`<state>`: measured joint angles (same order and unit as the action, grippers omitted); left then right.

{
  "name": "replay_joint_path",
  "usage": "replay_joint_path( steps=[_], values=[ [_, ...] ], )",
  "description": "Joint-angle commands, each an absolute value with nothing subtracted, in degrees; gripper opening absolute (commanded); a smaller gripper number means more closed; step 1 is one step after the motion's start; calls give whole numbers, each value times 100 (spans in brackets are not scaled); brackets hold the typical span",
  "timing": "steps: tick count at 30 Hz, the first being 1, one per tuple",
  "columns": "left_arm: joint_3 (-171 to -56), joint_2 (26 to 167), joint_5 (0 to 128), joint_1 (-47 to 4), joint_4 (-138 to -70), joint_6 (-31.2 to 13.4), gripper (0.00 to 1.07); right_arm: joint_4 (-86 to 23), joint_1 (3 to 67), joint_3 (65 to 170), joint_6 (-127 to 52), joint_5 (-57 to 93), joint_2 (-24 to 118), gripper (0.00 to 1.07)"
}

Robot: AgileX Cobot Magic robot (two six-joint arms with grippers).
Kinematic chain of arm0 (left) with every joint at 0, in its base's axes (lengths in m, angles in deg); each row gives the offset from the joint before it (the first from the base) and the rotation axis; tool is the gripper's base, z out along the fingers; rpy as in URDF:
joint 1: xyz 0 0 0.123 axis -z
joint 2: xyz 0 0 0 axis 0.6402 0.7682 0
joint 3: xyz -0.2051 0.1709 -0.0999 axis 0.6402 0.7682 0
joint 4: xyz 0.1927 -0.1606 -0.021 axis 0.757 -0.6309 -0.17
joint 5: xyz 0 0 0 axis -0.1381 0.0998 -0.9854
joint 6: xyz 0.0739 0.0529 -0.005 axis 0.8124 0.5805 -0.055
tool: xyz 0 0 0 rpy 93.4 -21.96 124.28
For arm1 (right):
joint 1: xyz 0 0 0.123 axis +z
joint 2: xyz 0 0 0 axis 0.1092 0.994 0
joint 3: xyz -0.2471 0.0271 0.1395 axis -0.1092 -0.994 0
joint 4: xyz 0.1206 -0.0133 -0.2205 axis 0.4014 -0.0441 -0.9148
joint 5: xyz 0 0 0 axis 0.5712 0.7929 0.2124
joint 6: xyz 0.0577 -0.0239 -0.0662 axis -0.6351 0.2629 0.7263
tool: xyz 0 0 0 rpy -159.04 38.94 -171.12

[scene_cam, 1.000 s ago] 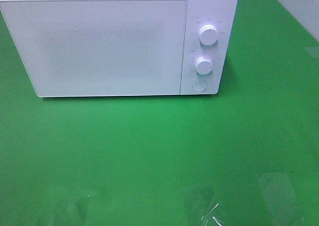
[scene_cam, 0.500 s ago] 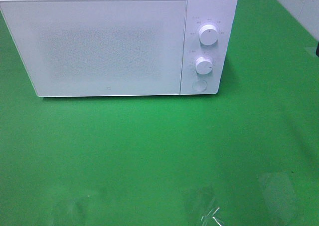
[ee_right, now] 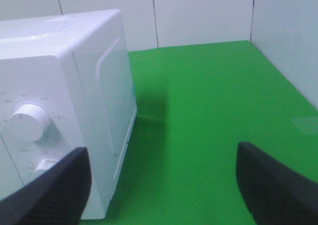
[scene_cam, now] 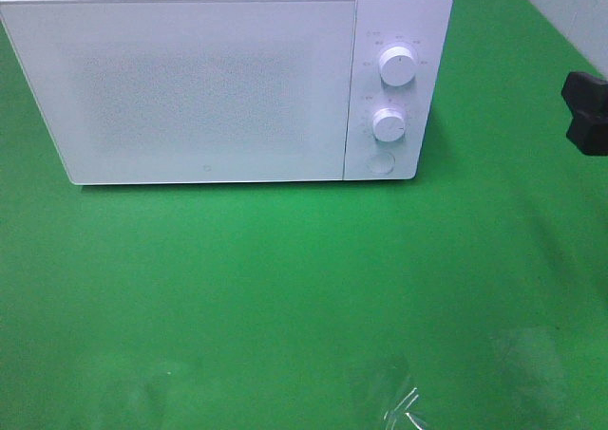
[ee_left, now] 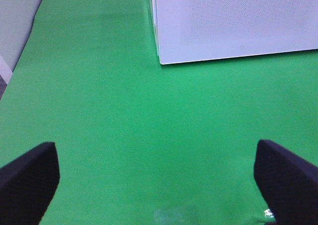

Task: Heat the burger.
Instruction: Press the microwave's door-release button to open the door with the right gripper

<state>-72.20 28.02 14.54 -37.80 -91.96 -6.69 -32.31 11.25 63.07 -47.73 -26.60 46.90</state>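
Note:
The burger is out of view in every frame. A white microwave [scene_cam: 209, 88] stands at the back of the green table with its door closed. It also shows in the left wrist view [ee_left: 233, 21] and the right wrist view [ee_right: 64, 125]. My right gripper [scene_cam: 585, 112] pokes in at the right edge, level with the microwave's dial panel and well apart from it. In its wrist view the right gripper [ee_right: 164, 185] is open and empty. My left gripper [ee_left: 159, 185] hovers open over bare green cloth in front of the microwave's left corner, holding nothing.
The microwave's right panel carries two white dials [scene_cam: 396, 66] [scene_cam: 389, 124] and a round button [scene_cam: 380, 162]. Green cloth [scene_cam: 285, 288] covers the table. White walls [ee_right: 198, 11] close off the back and the right side.
My right gripper has come into the exterior view at the right edge, where only cloth showed before. The microwave has not moved.

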Motion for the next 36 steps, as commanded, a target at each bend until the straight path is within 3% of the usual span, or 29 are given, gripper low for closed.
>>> replay_joint_path(
  steps=[1, 7, 9, 12, 22, 36],
  values=[
    [-7191, 2688, 1528, -3797, -9191, -674, 100, -2916, 1280, 6256, -4503, -3211, 5045, 76],
    [-7191, 2688, 1528, -3797, -9191, -674, 100, -1827, 2179, 6239, -3638, -4076, 5939, 76],
    [-7191, 2688, 1528, -3797, -9191, -674, 100, -1294, 2890, 6244, -3592, -4643, 6552, 76],
    [-7191, 2688, 1528, -3797, -9191, -674, 100, -1180, 3027, 6244, -3592, -4763, 6655, 76],
    [-7191, 2688, 1528, -3797, -9191, -674, 100, 344, 4718, 6651, -3547, -5187, 7658, 76],
    [-7191, 2688, 1528, -3797, -9191, -674, 100, 396, 4924, 7086, -3827, -5010, 7921, 76]
  ],
)
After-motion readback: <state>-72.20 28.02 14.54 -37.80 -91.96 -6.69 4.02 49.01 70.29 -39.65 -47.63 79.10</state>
